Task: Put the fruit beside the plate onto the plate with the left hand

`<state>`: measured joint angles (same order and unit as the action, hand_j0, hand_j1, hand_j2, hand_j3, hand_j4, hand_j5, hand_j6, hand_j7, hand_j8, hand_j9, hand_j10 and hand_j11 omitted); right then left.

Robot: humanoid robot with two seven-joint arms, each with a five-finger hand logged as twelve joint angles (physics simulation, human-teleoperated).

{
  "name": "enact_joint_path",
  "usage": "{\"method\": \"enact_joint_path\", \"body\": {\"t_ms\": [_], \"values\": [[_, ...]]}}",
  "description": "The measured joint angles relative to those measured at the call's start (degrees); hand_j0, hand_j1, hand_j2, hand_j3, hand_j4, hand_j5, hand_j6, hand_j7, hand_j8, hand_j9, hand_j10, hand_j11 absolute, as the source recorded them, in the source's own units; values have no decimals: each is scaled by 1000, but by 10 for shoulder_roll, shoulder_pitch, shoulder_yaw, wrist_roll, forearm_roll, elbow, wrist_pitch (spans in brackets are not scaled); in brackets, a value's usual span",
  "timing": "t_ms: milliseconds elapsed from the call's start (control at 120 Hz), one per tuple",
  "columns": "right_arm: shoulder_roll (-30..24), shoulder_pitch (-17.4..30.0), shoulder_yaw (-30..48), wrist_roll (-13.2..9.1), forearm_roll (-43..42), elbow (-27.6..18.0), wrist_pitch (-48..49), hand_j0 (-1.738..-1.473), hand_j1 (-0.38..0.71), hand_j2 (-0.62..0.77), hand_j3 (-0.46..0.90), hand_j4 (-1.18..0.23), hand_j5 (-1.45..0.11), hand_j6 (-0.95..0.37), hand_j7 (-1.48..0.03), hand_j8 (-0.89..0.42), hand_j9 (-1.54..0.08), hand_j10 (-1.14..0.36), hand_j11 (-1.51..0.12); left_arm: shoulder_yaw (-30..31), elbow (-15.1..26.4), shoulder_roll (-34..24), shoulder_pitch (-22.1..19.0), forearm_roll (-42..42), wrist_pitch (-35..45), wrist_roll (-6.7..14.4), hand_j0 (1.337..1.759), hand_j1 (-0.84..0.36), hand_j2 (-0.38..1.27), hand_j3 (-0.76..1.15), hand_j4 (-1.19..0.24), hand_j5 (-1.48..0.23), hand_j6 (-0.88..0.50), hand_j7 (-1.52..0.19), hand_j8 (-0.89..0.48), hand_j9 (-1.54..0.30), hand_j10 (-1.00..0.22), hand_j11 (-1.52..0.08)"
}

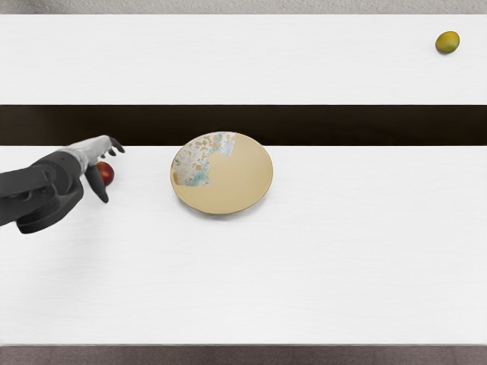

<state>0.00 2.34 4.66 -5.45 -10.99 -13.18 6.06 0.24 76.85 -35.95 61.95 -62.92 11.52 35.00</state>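
A small red fruit (106, 173) lies on the white table, left of a round tan plate (228, 179) with a mottled patch on its upper left. My left hand (101, 163) reaches in from the left edge and hovers right at the fruit, partly covering it. The fingers are spread, thumb pointing down in front of the fruit, and they are not closed around it. The plate holds nothing.
A yellow-green fruit (447, 42) sits on the far table surface at the top right. A dark gap (304, 125) runs across between the two white surfaces, just behind the plate.
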Motion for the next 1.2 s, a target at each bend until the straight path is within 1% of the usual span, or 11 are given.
{"method": "enact_joint_path", "body": {"t_ms": [233, 350, 492, 608, 783, 792, 950, 1008, 1017, 1083, 1200], "values": [[0, 0, 0, 0, 0, 0, 0, -1658, -327, -4, 0, -18, -24, -18, -24, -18, -24, -18, -24, -14, 0, -10, 3, 26, -12, 0, 1658, -179, 94, 2, -447, -577, -448, -576, -448, -576, -446, -576], [0, 0, 0, 0, 0, 0, 0, -1658, -327, -4, 0, -18, -24, -18, -24, -18, -24, -18, -24, -18, 0, -10, 2, 35, -13, 0, 1658, -248, 105, 1, -505, -650, -506, -649, -475, -651, -504, -651], [0, 0, 0, 0, 0, 0, 0, -1658, -327, -4, 0, -18, -24, -18, -24, -18, -24, -18, -24, -19, 0, -10, 1, 38, -14, 0, 1656, -268, 125, 1, -542, -714, -544, -712, -442, -712, -544, -711], [0, 0, 0, 0, 0, 0, 0, -1658, -327, -4, 0, -18, -24, -18, -24, -19, -24, -19, -24, -16, 0, -7, -5, 34, -14, 0, 1652, -279, 39, 0, -579, -718, -570, -719, -414, -742, -530, -754], [0, 0, 0, 0, 0, 0, 0, -1658, -327, -4, 0, -19, -24, -18, -24, -19, -24, -19, -24, -14, 0, -7, -7, 32, -14, 0, 1651, -287, 107, 0, -633, -710, -573, -752, -419, -780, -560, -790], [0, 0, 0, 0, 0, 0, 0, -1658, -327, -4, 0, -19, -24, -18, -24, -19, -24, -19, -24, -14, 0, -6, -7, 31, -15, 0, 1651, -285, 78, 0, -634, -714, -571, -757, -417, -784, -558, -794], [0, 0, 0, 0, 0, 0, 0, -1658, -327, -4, 0, -18, -24, -18, -24, -18, -24, -18, -24, -18, 0, -10, 5, 56, -32, 0, 1651, -270, 180, 0, -656, -812, -593, -826, -442, -845, -555, -849], [0, 0, 0, 0, 0, 0, 0, -1658, -327, -4, 0, -18, -24, -18, -24, -18, -24, -18, -24, -40, 0, -17, 10, 89, -43, 0, 1652, -281, 192, 0, -660, -840, -581, -847, -434, -860, -547, -862], [0, 0, 0, 0, 0, 0, 0, -1658, -327, -4, 0, -18, -24, -18, -24, -18, -24, -18, -24, -46, 0, -19, 9, 94, -45, 0, 1652, -270, 159, 0, -661, -844, -579, -850, -432, -862, -546, -865], [0, 0, 0, 0, 0, 0, 0, -1658, -327, -4, 0, -18, -24, -18, -24, -18, -24, -18, -24, -95, 0, -37, 8, 140, -66, 0, 1653, -279, 240, 0, -666, -863, -595, -863, -454, -871, -535, -877], [0, 0, 0, 0, 0, 0, 0, -1658, -327, -4, 0, -18, -24, -18, -24, -18, -24, -18, -24, -179, -1, -49, 3, 244, -114, 1, 1653, -292, 251, 0, -672, -876, -576, -876, -426, -884, -524, -883]]}}
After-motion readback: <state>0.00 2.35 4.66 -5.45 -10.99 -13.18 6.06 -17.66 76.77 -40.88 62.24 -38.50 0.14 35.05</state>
